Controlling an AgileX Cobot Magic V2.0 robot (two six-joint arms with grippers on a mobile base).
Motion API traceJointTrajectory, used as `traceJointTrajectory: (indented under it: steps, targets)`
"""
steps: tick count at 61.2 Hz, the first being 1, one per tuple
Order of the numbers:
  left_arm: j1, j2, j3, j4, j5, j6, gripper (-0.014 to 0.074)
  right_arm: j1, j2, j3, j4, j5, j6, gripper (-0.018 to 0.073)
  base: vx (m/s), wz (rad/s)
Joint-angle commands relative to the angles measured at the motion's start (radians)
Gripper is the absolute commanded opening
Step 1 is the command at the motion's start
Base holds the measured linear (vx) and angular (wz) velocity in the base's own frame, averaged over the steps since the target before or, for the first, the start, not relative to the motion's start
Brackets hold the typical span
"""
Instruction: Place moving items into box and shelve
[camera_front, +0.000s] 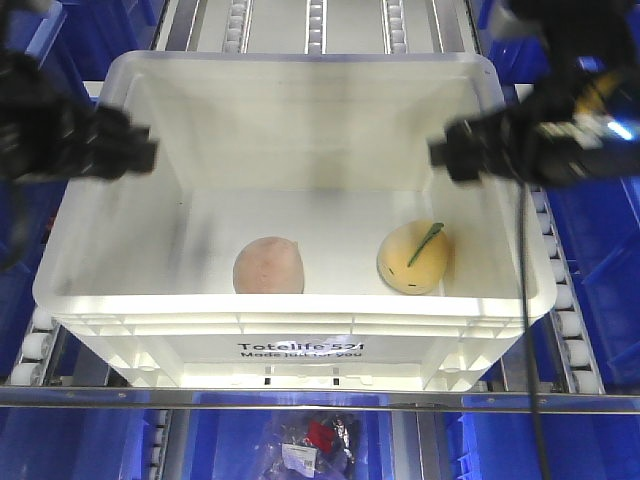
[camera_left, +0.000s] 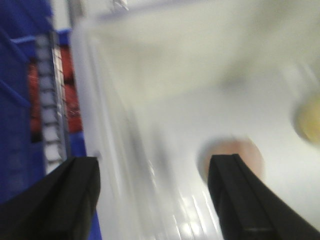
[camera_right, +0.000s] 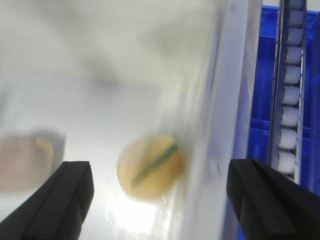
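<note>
A white plastic box (camera_front: 300, 345) stands on the roller shelf. Inside lie a pinkish round item (camera_front: 268, 266) at the front middle and a yellow round item with a green stripe (camera_front: 413, 258) at the front right. My left gripper (camera_front: 140, 150) is open and straddles the box's left wall (camera_left: 115, 150); the pinkish item (camera_left: 235, 152) shows behind its right finger. My right gripper (camera_front: 445, 155) is open and straddles the box's right wall (camera_right: 225, 125), with the yellow item (camera_right: 150, 166) on the box floor beyond its fingers. Both wrist views are blurred.
Blue bins (camera_front: 600, 260) flank the box on both sides. Roller rails (camera_front: 565, 300) run beside and behind it. A metal shelf bar (camera_front: 320, 400) crosses the front, with a bin of mixed items (camera_front: 315, 440) below.
</note>
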Motion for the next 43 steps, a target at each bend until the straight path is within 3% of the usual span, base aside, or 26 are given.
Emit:
traceJointTrajectory:
  steps: [1,7,14,26,35,43]
  targets:
    - [-0.012,-0.082,-0.02,-0.108,-0.009,0.151,0.0545,-0.001,-0.129,0.056,-0.003,-0.044,-0.117,0.0591,0.0,0.0]
    - [-0.016,-0.181,0.027,-0.257,-0.014,0.302,0.0538,-0.001,-0.269,0.134,0.028,-0.019,-0.198,0.0591,0.0,0.0]
    - [-0.016,-0.286,0.104,-0.358,-0.023,0.391,0.0538,-0.001,-0.436,0.207,0.092,0.022,-0.312,0.0591,0.0,0.0]
    - [-0.016,-0.471,0.292,-0.372,-0.057,0.392,0.0538,-0.001,-0.677,0.298,0.181,0.097,-0.445,0.0591,0.0,0.0]
    - [-0.016,-0.571,0.381,-0.372,-0.073,0.392,0.0538,-0.001,-0.782,0.335,0.203,0.151,-0.433,0.059,0.0,0.0]
    - [-0.016,-0.613,0.407,-0.372,-0.071,0.391,0.0511,-0.001,-0.826,0.339,0.197,0.193,-0.354,0.0547,0.0,0.0]
